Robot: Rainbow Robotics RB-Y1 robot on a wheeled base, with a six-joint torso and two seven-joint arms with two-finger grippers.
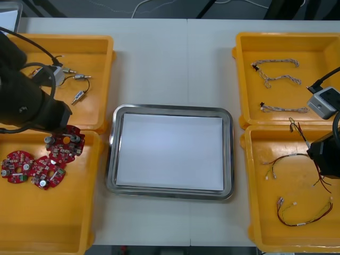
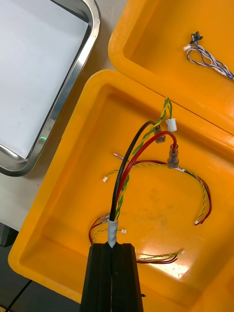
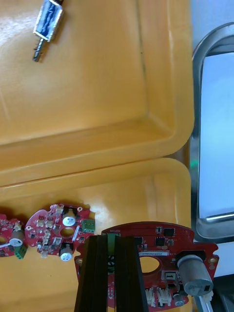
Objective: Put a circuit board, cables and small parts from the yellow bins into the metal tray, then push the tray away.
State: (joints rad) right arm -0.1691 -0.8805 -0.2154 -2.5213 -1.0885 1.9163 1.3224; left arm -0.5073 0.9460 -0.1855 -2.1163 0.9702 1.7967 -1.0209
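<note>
Circuit board (image 3: pixel 161 239) — clenched edge-on in the left gripper (image 3: pixel 113 242) — is by the far edge of the near left bin (image 3: pixel 146 195); right gripper (image 2: pixel 113 249) grips a black-and-red cable (image 2: pixel 124 168) over the near right bin (image 2: pixel 161 204).

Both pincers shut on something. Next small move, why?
Probably swing the left pincer and its clamped circuit board across to the metal tray, whose white inside holds nothing; the right pincer, shut on a cable above its yellow bin, can follow.

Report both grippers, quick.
Left gripper, over the left bin: shut on a circuit board.
Right gripper, over the right bin: shut on a cable.
</note>
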